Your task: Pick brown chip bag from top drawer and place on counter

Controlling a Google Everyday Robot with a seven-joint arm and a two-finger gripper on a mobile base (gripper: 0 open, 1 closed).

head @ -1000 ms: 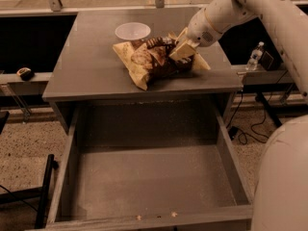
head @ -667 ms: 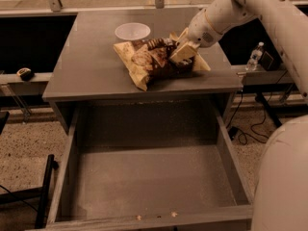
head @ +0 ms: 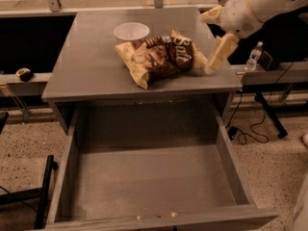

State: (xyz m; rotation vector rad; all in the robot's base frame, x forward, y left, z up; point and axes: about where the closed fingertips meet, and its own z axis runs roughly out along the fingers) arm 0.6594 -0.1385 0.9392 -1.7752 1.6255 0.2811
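From my console, the gripper (head: 207, 45) hangs over the right edge of the counter (head: 86, 66), above the surface and just beside the right end of the brown chip bag (head: 161, 57). Its two pale fingers (head: 219, 52) stand spread wide apart, one reaching left and one slanting down and left, and nothing sits between them. I read it as open and empty. The lower fingertip is close to the bag's pale yellow end, and I cannot say for sure whether it brushes the foil or is just clear of it.

The bag lies to the left of the gripper, flat on the counter, with its long axis running roughly left to right along the front half of the surface and its brown middle facing up. Just behind its left part sits a white bowl (head: 131, 31), near the bag but apparently not touching it.

Below the counter, the top drawer (head: 144, 182) is pulled fully out, with only its grey bottom showing. With the bag on the counter and not in the drawer, I judge the placing done. What is left is to back the arm up and to the right, away from the bag, so the low finger does not drag it.
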